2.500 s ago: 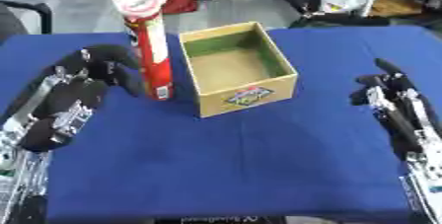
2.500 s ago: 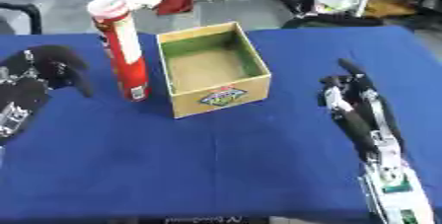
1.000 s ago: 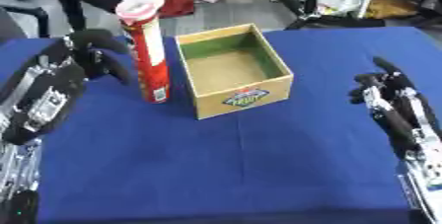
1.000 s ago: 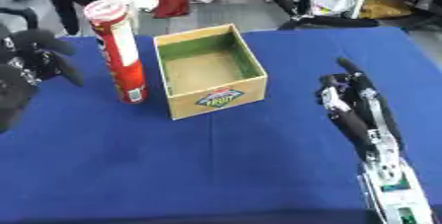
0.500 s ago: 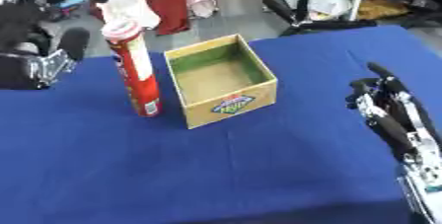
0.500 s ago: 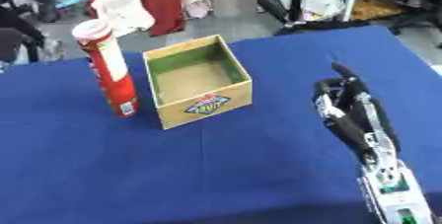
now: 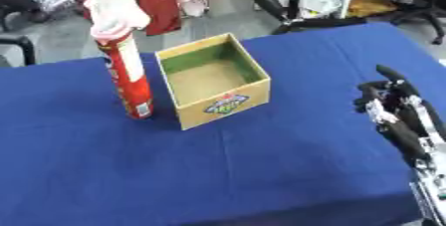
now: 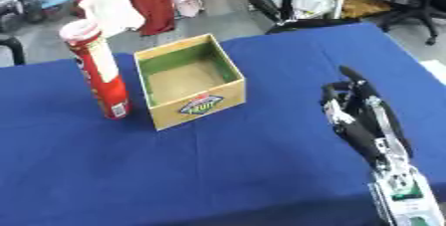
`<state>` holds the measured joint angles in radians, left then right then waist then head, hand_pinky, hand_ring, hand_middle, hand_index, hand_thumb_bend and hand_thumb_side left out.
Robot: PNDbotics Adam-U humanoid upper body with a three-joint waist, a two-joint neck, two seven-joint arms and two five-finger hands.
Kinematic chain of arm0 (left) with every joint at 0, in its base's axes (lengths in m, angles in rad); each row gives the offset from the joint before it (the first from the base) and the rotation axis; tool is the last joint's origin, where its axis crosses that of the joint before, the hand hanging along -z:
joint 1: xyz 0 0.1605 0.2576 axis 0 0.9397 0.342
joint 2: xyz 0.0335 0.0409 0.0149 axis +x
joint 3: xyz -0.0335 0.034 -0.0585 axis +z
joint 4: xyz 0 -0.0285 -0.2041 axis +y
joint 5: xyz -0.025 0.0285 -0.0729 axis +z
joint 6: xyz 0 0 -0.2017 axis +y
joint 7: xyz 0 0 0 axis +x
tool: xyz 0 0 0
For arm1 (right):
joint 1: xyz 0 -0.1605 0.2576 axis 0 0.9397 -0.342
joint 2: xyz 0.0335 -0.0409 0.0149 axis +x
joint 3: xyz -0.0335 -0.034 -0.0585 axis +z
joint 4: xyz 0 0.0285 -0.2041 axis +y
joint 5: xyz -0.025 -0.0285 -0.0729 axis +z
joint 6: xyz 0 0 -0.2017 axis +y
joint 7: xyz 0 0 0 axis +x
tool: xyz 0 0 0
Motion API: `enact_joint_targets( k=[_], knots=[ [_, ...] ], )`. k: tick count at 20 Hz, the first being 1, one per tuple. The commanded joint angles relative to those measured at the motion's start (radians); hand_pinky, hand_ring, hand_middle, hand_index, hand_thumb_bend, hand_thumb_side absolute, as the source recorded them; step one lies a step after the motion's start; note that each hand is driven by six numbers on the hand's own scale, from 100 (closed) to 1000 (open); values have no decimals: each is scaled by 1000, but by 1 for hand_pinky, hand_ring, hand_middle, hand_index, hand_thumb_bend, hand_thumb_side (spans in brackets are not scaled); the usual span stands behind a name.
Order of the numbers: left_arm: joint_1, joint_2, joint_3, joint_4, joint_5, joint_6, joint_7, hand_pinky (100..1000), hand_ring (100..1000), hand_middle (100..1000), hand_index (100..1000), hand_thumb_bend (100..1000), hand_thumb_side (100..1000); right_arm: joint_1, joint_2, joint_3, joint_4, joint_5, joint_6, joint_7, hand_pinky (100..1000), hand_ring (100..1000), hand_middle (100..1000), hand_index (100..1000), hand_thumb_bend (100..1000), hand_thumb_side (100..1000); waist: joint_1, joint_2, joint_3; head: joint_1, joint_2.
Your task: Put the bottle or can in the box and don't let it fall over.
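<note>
Fingers of the right hand [image 7: 396, 115] rest relaxed, grasping nothing, at the left eye view's right edge. Right eye view: red can [image 8: 96, 75] upright on the blue table [image 8: 218, 160] — just beside the empty box [image 8: 187, 83], outside it.

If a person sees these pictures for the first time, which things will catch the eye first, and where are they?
A tall red can stands upright on the blue table, left of centre. Just to its right, apart from it, sits an open cardboard box with a green lining and nothing visible inside. The robot's right hand rests near the right edge with fingers pointing up, clear of both; the left hand is out of view.
</note>
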<state>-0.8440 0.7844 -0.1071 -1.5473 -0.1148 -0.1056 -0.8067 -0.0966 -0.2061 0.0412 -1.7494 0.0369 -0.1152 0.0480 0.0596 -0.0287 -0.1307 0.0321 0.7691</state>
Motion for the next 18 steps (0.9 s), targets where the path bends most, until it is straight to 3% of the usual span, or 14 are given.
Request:
enact_joint_targets(
  k=[1, 6, 8, 18],
  knots=[
    [-78, 13, -32, 78, -53, 54, -40, 861, 893, 914, 1000, 100, 290, -16, -3, 1, -15, -8, -3, 9, 582, 598, 656, 942, 161, 449, -2, -2, -3, 4, 1],
    [-194, -43, -114, 217, -139, 138, -73, 858, 891, 914, 1000, 100, 363, -18, -2, -2, -17, -10, -5, 14, 582, 599, 654, 941, 164, 449, -2, 2, 0, -1, 1],
    [-215, -62, -134, 273, -173, 144, -67, 857, 891, 913, 1000, 100, 395, -17, -2, -2, -17, -10, -5, 15, 583, 599, 654, 941, 163, 450, -2, 2, 1, -2, 1],
    [-260, -119, -134, 558, -349, -16, -28, 855, 900, 933, 1000, 100, 521, -16, -2, -6, -15, -13, -8, 21, 583, 600, 652, 941, 169, 451, -8, 4, 6, -3, 1]
  ],
)
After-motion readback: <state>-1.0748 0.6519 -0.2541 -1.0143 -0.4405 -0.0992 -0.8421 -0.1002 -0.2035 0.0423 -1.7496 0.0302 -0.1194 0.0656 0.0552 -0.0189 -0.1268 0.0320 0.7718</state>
